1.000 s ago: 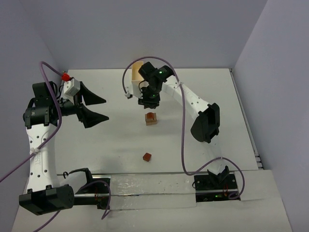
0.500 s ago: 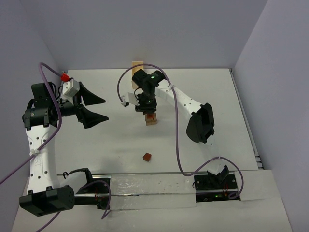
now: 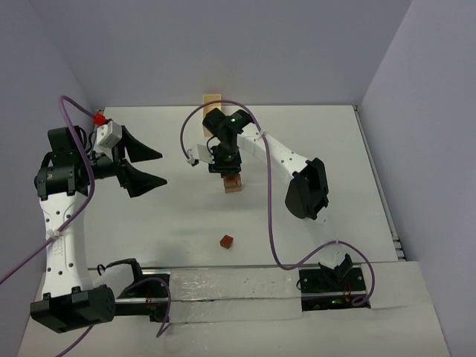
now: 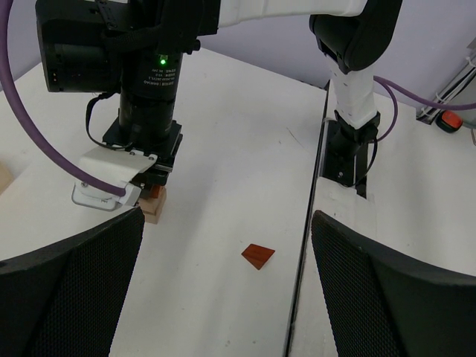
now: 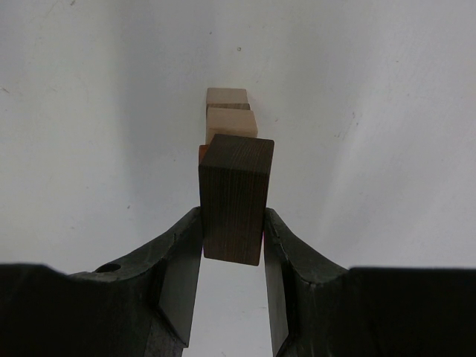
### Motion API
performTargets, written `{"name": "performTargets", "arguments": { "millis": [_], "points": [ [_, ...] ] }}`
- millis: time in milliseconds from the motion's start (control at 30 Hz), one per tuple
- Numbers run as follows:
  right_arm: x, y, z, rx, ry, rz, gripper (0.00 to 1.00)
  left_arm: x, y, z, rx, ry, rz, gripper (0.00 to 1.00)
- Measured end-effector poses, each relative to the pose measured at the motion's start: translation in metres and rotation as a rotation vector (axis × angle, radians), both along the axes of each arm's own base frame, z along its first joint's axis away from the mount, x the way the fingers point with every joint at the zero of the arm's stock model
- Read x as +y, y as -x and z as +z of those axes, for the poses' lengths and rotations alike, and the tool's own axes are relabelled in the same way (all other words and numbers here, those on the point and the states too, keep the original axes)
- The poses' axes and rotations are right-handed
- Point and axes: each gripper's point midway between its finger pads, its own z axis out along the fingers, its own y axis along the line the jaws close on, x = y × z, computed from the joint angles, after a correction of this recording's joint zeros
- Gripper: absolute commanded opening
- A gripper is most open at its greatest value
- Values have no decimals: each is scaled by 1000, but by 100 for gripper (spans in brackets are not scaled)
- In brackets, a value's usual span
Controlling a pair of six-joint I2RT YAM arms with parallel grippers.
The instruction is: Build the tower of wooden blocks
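Right wrist view: the right gripper [image 5: 232, 230] has its two fingers pressed against the sides of a dark brown block [image 5: 236, 197], which stands upright between them with its grain showing. Straight beyond that block sits the small stack of blocks [image 5: 230, 117], light tan on top, with a sliver of reddish wood showing at its left side. Whether the held block touches the stack cannot be told from here.

From the top external camera, the right gripper [image 3: 227, 165] points down directly over the stack of blocks [image 3: 233, 186], which stands near the middle of the table [image 3: 335, 149], somewhat closer to the far edge. A loose reddish-brown piece [image 3: 227, 241] lies by itself, well apart from the stack and nearer the near edge. A pale wooden box [image 3: 212, 100] sits at the far edge.

The left gripper [image 3: 152, 167] hangs by the left edge with its fingers spread wide, holding nothing and touching nothing. Its own camera shows both the stack [image 4: 154, 208] and the loose piece [image 4: 257, 256] beyond its parted fingers [image 4: 74, 297].
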Motion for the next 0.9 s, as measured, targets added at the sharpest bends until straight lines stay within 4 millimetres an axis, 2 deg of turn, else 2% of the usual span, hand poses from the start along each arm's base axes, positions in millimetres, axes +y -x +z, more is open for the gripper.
{"name": "performTargets", "arguments": {
  "millis": [900],
  "points": [
    [-5,5,-10,26,25,-1,6,2,-4,0,23,9,15,99]
  ]
}}
